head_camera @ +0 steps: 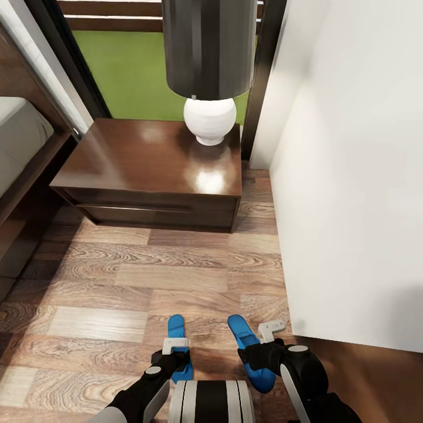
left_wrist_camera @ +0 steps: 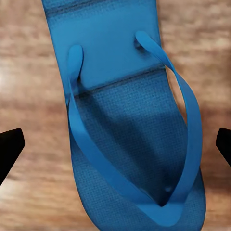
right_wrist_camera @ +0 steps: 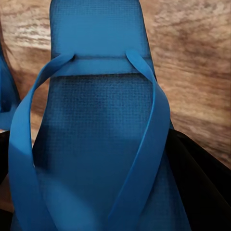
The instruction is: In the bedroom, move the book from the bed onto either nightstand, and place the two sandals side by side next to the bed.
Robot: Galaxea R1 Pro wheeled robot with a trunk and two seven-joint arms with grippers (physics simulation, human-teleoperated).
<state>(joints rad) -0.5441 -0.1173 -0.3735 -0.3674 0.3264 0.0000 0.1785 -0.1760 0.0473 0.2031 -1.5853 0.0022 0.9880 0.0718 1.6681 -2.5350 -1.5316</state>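
Two bright blue sandals are close together in the head view, one on the wood floor and one held just above it. My left gripper [head_camera: 174, 355] hovers over the left sandal [head_camera: 175, 326]. In the left wrist view that sandal [left_wrist_camera: 120, 96] lies flat on the planks, and the black fingertips [left_wrist_camera: 9, 144] stand wide apart on either side of it, open. My right gripper [head_camera: 258, 354] holds the right sandal [head_camera: 239, 329] just off the floor. In the right wrist view that sandal [right_wrist_camera: 96, 120] sits very close, with a black finger [right_wrist_camera: 197, 183] pressed against its side. The nightstand [head_camera: 117, 161] stands ahead, next to the bed [head_camera: 23, 141]. The book is out of view.
A lamp [head_camera: 210, 120] with a white round base and dark shade stands on the nightstand's back right corner. A white wall [head_camera: 352, 176] runs close along my right. A black-framed window with green grass [head_camera: 129, 70] is behind the nightstand. Open floor lies between me and the nightstand.
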